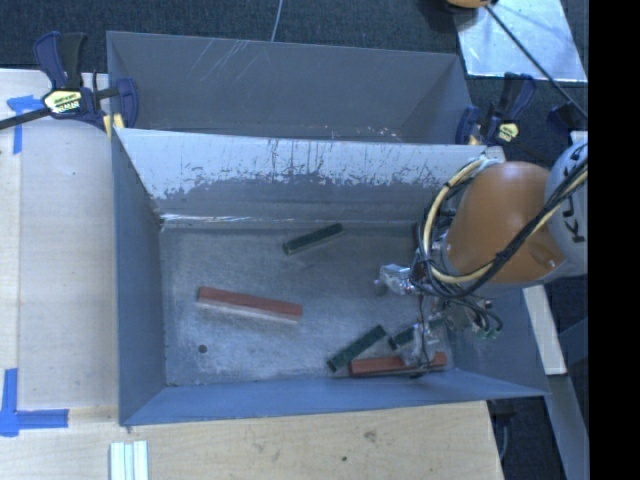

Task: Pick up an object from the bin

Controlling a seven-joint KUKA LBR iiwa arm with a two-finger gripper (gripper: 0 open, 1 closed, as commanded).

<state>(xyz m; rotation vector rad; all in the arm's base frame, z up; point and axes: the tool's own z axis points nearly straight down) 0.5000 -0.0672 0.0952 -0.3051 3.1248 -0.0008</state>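
Observation:
My gripper point(428, 346) is low in the bin's front right corner, reaching down from under the arm's orange cover. Its tip is at the right end of a short red-brown bar point(378, 366) that lies along the front wall. Whether it touches that bar I cannot tell. A dark green bar point(357, 347) lies slanted just left of the gripper, its lower end meeting the red-brown bar. A small dark green piece point(402, 338) sits close beside the gripper.
A long red-brown bar point(248, 305) lies on the floor left of centre. Another dark green bar point(312, 238) rests near the back wall. The arm and its cables hang over the bin's right side.

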